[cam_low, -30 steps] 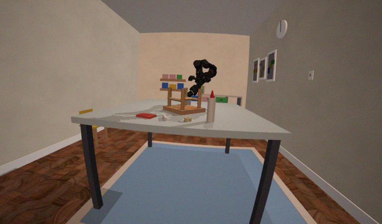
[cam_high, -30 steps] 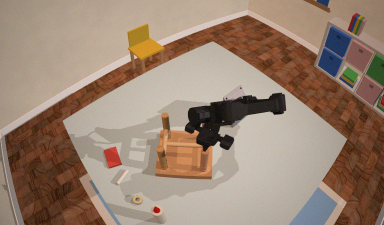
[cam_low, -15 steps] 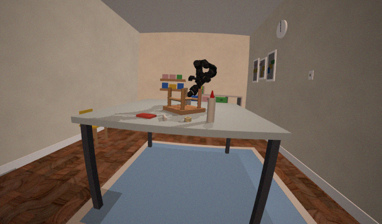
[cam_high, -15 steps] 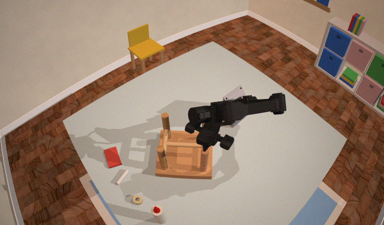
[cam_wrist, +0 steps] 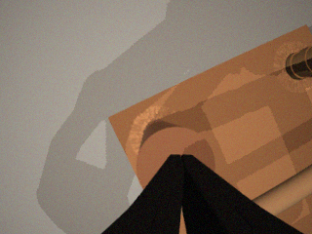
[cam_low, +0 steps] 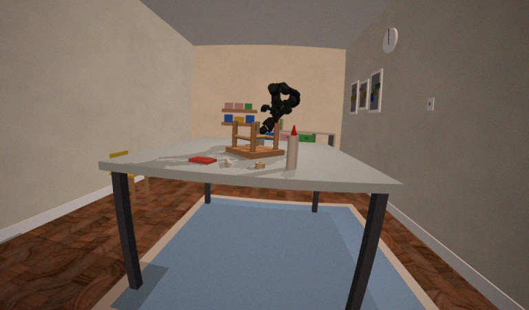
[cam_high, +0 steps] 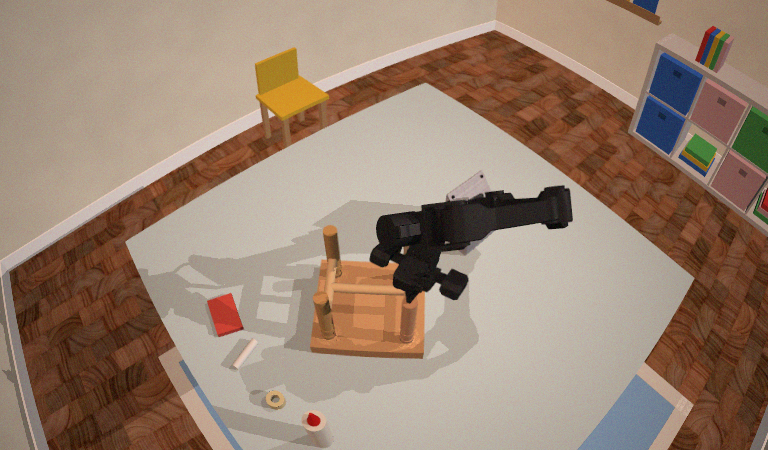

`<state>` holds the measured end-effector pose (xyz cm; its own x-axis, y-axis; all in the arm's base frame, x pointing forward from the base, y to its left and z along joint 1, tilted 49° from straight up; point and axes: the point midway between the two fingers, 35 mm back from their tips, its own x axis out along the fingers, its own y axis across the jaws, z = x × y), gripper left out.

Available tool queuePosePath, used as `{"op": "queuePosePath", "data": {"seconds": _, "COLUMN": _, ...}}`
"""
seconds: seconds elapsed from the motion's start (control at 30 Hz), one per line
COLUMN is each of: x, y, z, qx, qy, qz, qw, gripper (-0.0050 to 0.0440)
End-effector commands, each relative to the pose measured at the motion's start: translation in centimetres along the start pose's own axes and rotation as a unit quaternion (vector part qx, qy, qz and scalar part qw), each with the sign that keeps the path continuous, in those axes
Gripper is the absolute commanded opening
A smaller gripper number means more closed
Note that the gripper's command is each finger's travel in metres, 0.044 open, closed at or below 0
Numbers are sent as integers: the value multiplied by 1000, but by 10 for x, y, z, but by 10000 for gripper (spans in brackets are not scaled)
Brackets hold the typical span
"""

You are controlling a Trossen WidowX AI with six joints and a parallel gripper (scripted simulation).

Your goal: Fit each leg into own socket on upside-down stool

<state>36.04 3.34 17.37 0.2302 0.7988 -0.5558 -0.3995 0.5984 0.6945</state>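
Note:
The wooden stool lies upside down with its seat flat on the table. I see three legs standing up from it: back left, front left and front right. Pale rungs run between legs. My gripper is shut and empty, low over the right side of the seat, and it hides the back right corner. In the wrist view the shut fingertips sit just over a round leg end near a seat corner. From the side, the gripper is at leg-top height.
A red block, a white peg, a tape ring and a glue bottle lie at the table's front left. The grey plate under my arm is its base. The table edge runs along the front.

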Motion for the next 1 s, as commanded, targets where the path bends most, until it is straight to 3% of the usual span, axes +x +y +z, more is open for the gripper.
{"op": "queuePosePath", "data": {"seconds": 0.0, "x": 27, "y": 0, "z": -10, "qx": 5, "qy": 39, "qz": 14, "qw": 999, "gripper": 0}}
{"op": "queuePosePath", "data": {"seconds": 0.97, "x": -12, "y": -1, "z": 5, "qx": 2, "qy": 12, "qz": 5, "qw": 1000, "gripper": 0}}
